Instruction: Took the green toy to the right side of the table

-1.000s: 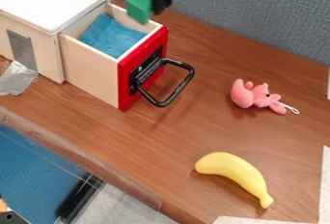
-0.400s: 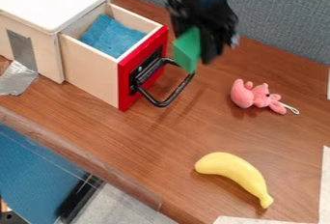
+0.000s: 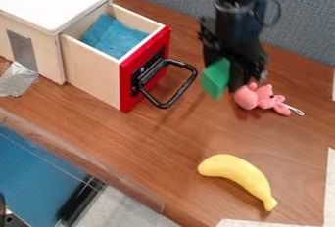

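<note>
Moving rightward and nearer the camera since the earlier frames, the green toy (image 3: 216, 78) is travelling with the black pincer (image 3: 227, 80), leaving the drawer's handle (image 3: 183, 88) behind and coming close beside the pink plush toy (image 3: 247, 97). Pincer and toy are hanging above the desk (image 3: 163, 143), to the right of the open drawer (image 3: 95, 69). The pincer is holding the toy clamped, its fingers standing apart only by the toy's thickness (a good part of the block is jutting out to the left, so the hold is looking rather one-sided).

Judging by the task, the carry is nearing its end and the lowering is coming up. Doing it well is meaning keeping the squeeze steady and going on toward the camera without dipping early, since the fingertips are hanging just beside the plush toy in this view and a low sweep is risking shoving it. Aiming for the stretch of wood between the plush toy and the banana (image 3: 235, 170) is seeming sensible (the banana is probably rolling if nudged). Lowering slowly, letting a flat face of the block be meeting the wood, and only then easing the pincer apart is giving the toy its best chance of staying put.
</note>
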Action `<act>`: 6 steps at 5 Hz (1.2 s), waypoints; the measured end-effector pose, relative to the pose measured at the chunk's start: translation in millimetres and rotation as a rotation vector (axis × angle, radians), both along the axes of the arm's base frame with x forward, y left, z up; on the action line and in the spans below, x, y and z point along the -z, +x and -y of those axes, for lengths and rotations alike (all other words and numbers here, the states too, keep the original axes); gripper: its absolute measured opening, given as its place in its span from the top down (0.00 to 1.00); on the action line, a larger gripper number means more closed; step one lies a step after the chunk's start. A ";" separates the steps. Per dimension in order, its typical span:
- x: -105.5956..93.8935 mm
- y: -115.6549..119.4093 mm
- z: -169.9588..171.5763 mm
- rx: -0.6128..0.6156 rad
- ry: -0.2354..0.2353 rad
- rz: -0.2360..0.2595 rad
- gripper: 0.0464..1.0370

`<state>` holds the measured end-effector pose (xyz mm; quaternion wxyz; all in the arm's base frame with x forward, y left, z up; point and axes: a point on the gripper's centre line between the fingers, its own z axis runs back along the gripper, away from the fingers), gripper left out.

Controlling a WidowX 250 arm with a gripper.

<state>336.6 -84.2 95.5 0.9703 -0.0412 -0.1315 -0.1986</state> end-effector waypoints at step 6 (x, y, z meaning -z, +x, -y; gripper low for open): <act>76.6 -9.0 1.1 0.052 0.116 -0.237 0.38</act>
